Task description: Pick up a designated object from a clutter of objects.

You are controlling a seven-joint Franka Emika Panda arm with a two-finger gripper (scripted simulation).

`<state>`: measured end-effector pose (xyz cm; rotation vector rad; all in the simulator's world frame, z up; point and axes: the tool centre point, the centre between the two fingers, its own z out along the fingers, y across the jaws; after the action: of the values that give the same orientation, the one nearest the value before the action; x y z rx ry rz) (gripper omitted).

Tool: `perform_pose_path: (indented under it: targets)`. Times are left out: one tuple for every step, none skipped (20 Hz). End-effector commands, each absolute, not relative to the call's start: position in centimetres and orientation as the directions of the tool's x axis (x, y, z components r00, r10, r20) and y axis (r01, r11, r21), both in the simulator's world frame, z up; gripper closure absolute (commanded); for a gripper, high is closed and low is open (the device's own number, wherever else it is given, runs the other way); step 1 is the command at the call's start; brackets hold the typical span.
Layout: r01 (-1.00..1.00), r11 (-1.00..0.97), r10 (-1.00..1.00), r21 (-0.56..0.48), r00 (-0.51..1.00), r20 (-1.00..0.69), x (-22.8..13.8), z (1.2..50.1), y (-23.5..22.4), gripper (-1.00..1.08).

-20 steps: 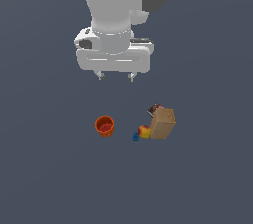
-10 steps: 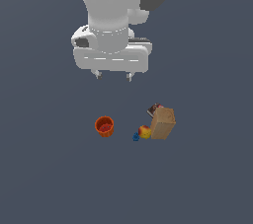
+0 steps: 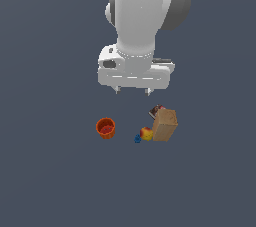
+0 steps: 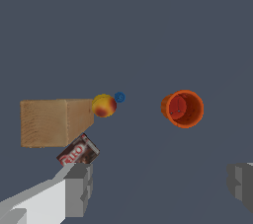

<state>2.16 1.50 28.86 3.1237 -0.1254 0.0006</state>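
dark grey worktop (image 3: 50, 171). pincer (image 3: 133, 91) spread wide, hovering above clutter. tan box (image 3: 165, 125) at exterior view's right, touching yellow-red lump (image 3: 146, 133) and dark packet (image 3: 156, 111). advice: centre over box, straddle narrow faces, avoid neighbours.

The gripper (image 4: 159, 183) hung above the dark grey floor (image 4: 148, 30) with its two grey fingers (image 4: 78, 188) spread wide and nothing between them. The tan box (image 4: 52, 122) lay on the floor with the yellow-red fruit (image 4: 104, 105) touching one end. A tiny blue piece (image 4: 119, 97) sat just beside the fruit. A dark red-black packet (image 4: 79, 152) leaned against the box. The orange-red cup (image 4: 182, 108) stood apart from the cluster, its mouth open toward the camera.
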Motion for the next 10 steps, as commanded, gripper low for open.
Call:
perform_pose_path:
  targets:
    - [-0.076,-0.997,-0.076,0.017,0.997,0.001,2.9,27.1,4.1,-0.92]
    - [-0.074,-0.997,-0.074,0.017,0.997,0.001,3.2,26.3,5.3,-0.92]
    - [-0.073,-0.997,-0.073,0.016,0.997,0.002,3.5,25.5,6.5,-0.92]
    - [-0.072,-0.997,-0.072,0.015,0.997,0.002,3.7,24.7,7.6,-0.92]
    - [-0.070,-0.997,-0.070,0.014,0.998,0.002,3.8,24.0,8.7,-0.92]
    - [-0.069,-0.998,-0.069,0.013,0.998,0.002,4.0,23.3,9.7,-0.92]
    - [-0.068,-0.998,-0.068,0.011,0.998,0.002,4.0,22.6,10.6,-0.92]
    - [-0.067,-0.998,-0.067,0.010,0.998,0.002,4.1,22.1,11.4,-0.92]
    - [-0.067,-0.998,-0.067,0.008,0.998,0.001,4.1,21.5,12.2,-0.92]
    - [-0.066,-0.998,-0.066,0.007,0.998,0.001,4.2,21.1,12.9,-0.92]
